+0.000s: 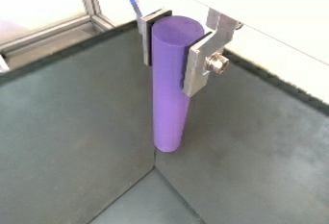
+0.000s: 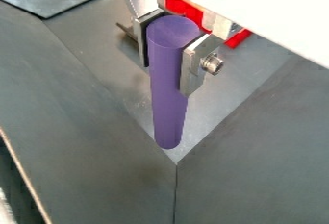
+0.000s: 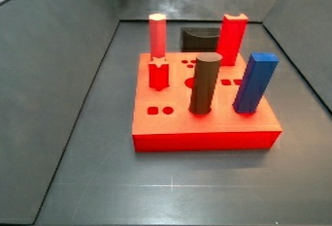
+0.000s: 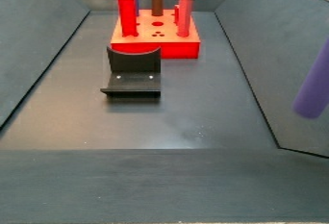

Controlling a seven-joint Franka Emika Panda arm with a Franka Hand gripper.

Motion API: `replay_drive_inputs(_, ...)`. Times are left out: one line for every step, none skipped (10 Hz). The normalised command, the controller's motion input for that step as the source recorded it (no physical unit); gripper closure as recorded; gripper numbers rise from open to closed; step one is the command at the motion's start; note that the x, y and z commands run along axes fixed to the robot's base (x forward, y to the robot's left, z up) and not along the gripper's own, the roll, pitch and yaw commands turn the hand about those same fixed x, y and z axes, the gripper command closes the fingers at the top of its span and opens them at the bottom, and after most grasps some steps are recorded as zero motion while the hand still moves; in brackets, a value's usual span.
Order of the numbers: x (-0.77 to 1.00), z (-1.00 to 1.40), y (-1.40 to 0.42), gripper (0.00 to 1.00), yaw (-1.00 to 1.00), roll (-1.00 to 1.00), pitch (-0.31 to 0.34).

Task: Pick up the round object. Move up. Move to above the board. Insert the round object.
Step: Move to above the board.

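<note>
clamped between my two silver finger plates is the round object [image 1: 168, 84], a purple cylinder, and it fills both wrist views. my gripper [image 1: 179, 43] is closed on its upper part, with the dark pads pressed against either side; the same grip shows in a wrist view from the opposite side, gripper [image 2: 168, 47] on the purple peg [image 2: 166, 86]. the peg hangs upright below my fingers [image 1: 203, 60], its lower end free in the air above the dark floor [image 1: 77, 122] and close to a seam where the grey wall panels meet.

in a side view the peg [image 4: 313, 82] appears at the right edge, high against the grey wall and well apart from everything on the floor. my fingers are out of that frame.

the red board [image 3: 204, 113] lies on the floor with several pegs already standing in it: a red round peg [image 3: 157, 36], a red square post [image 3: 232, 39], a dark round peg [image 3: 205, 82] and a blue block [image 3: 255, 83]. open holes show in its top face. the fixture [image 4: 133, 70] stands just in front of the board [image 4: 156, 42] in that side view, and behind it [image 3: 199, 40] in the one taken from the board's end.
</note>
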Motion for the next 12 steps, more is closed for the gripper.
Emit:
replay_drive_inputs(0.27, 0.18, -1.0, 1.0, -0.36, -0.11, 0.027)
replay_drive_inputs(0.28, 0.17, -1.0, 1.0, -0.33, -0.1, 0.022)
replay_drive_inputs(0.27, 0.17, -1.0, 1.0, -0.21, -0.09, 0.02)
replay_drive_inputs(0.27, 0.17, -1.0, 1.0, -0.09, -0.11, -0.008)
replay_drive_inputs(0.27, 0.17, -1.0, 1.0, -0.03, -0.04, 0.011)
replay_drive_inputs(0.27, 0.17, -1.0, 1.0, -0.02, -0.04, 0.014)
replay_drive_inputs(0.27, 0.18, -1.0, 1.0, -0.01, -0.03, 0.013)
replay_drive_inputs(0.27, 0.18, -1.0, 1.0, 0.0, -0.02, 0.021)
replay_drive_inputs(0.27, 0.18, -1.0, 1.0, 0.0, -0.01, 0.033)
replay_drive_inputs(0.27, 0.18, -1.0, 1.0, 0.0, -0.01, 0.038)
replay_drive_inputs(0.28, 0.18, -1.0, 1.0, 0.0, -0.02, 0.055)
replay_drive_inputs(0.28, 0.19, -1.0, 1.0, 0.01, -0.02, 0.073)
